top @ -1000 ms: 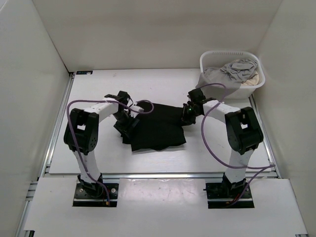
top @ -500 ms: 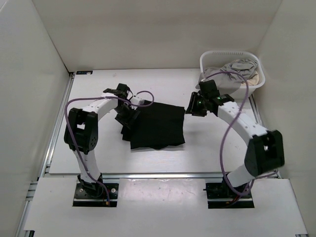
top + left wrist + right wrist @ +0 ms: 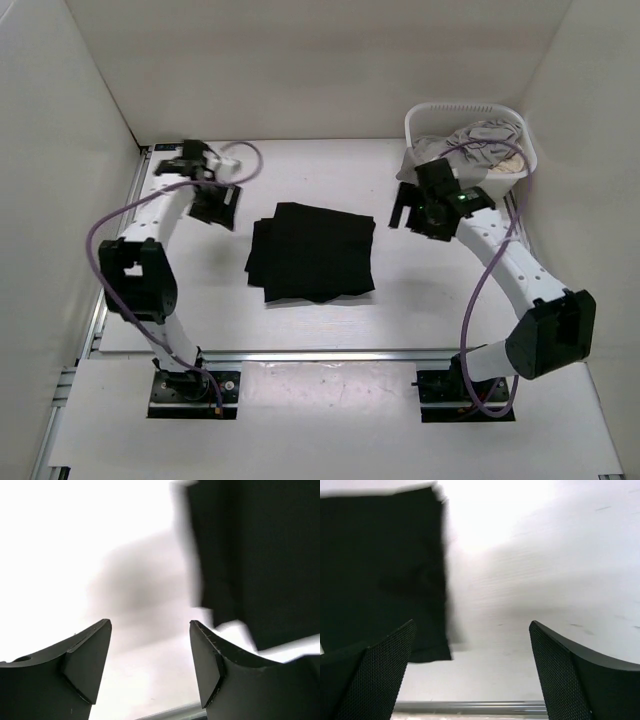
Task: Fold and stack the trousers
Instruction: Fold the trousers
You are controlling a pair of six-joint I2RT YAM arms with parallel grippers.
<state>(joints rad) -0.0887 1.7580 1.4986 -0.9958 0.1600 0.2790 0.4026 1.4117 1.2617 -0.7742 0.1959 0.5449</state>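
Black trousers (image 3: 312, 252) folded flat mid-table (image 3: 430, 290), between my claws | left claw (image 3: 218, 208) wide, empty, bundle to its right | right claw (image 3: 403, 212) wide, empty, nearer, bundle to its left | near-square, no clear long axis

Plain matte black trousers (image 3: 313, 252) on a white table (image 3: 200, 300), with white walls (image 3: 300, 70) all round. White basket (image 3: 460, 105) holding a grey garment (image 3: 470, 140) and beige cloth (image 3: 513, 160). White arms (image 3: 505, 255) with black joints, trailing purple cables (image 3: 97, 232). Black left gripper (image 3: 150, 625); black right gripper (image 3: 472, 625), with fine mesh pattern on its fingers (image 3: 380, 670).
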